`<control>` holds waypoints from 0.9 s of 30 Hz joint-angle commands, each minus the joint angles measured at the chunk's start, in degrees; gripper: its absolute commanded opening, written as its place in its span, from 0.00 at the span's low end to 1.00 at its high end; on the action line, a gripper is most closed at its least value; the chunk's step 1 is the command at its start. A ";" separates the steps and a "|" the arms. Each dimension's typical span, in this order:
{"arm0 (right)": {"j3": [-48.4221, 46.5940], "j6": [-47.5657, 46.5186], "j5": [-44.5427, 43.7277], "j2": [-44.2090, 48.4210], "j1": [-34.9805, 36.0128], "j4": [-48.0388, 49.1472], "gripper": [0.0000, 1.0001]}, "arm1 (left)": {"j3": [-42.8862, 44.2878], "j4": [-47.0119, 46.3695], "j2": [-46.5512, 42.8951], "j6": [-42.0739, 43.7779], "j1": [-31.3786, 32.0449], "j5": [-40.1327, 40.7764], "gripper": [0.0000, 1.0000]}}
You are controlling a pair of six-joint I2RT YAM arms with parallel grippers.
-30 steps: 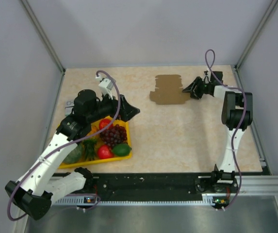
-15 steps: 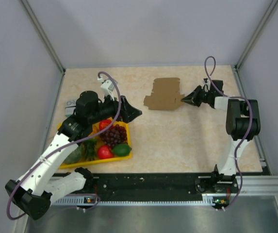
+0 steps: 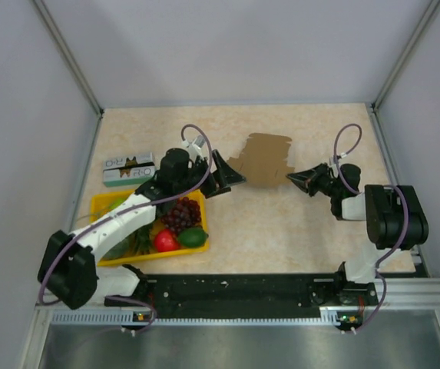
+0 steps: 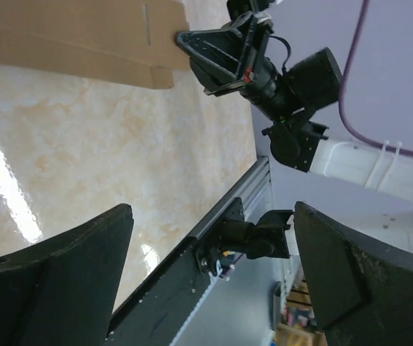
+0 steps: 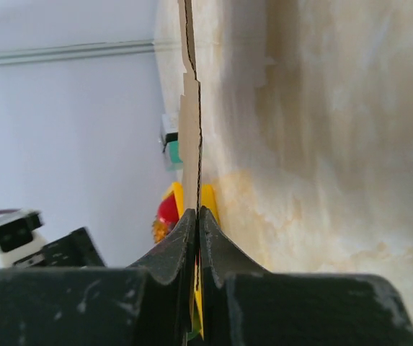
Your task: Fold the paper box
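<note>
Since a second ago our left claw [image 3: 229,177] has swung from over the yellow fruit tray [image 3: 166,255] to the left edge of the paper box [image 3: 266,157], spread wide and empty. Our right claw [image 3: 292,177] has lifted that flat sheet off the table [image 3: 281,227] and brought it nearer, pinched tight on its right edge.

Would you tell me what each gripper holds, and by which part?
The right gripper pinches the flat paper box by its right edge; the left gripper is open, holding nothing.
</note>
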State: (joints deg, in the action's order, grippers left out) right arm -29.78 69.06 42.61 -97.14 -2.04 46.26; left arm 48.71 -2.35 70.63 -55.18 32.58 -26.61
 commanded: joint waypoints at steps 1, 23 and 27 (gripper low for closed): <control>4.20 12.75 -2.18 5.82 0.02 18.86 0.00 | 3.76 -10.99 7.14 -12.48 1.96 0.50 0.97; 10.18 13.30 -7.27 30.60 1.43 4.11 0.00 | 10.71 -26.21 22.89 -22.43 3.28 7.44 0.62; 10.88 13.38 -7.98 32.80 1.69 2.35 0.00 | 9.74 -25.95 20.08 -18.22 3.46 10.17 0.50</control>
State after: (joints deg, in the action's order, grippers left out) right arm -19.44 83.07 36.42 -67.18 -0.91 50.24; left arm 57.98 -24.82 94.41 -78.02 35.68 -19.97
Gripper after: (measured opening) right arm 0.008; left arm 0.560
